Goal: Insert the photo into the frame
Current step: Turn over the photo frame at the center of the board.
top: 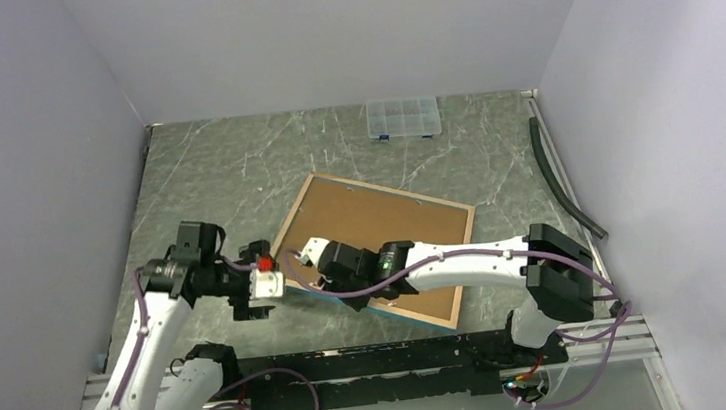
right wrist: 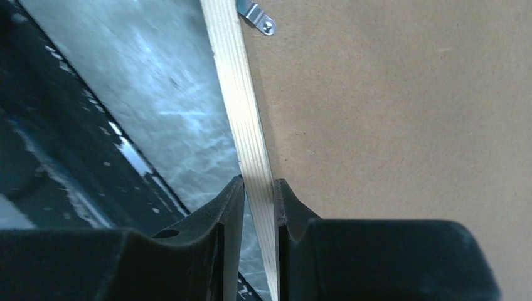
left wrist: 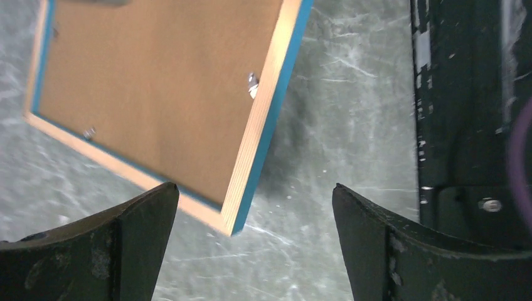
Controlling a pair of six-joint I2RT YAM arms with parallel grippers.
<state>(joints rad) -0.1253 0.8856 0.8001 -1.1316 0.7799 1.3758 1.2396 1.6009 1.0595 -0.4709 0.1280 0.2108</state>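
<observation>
The frame [top: 392, 232] lies back up in the middle of the table, with a tan wood rim, a blue front border and a brown backing board in it. My right gripper [top: 312, 255] is shut on the frame's near-left rim [right wrist: 241, 113], one finger outside and one on the backing board [right wrist: 408, 113]; in the right wrist view the gripper [right wrist: 258, 194] pinches the rim. That side looks raised off the table. My left gripper [top: 276, 279] is open and empty beside the frame's near corner [left wrist: 235, 222], which sits between its spread fingers [left wrist: 254, 207]. The photo is hidden.
A small clear compartment box [top: 403, 118] sits at the back of the table. A black hose [top: 560, 181] runs along the right edge. The black mounting rail [top: 374, 365] lies at the near edge. Metal clips [left wrist: 252, 84] hold the backing board.
</observation>
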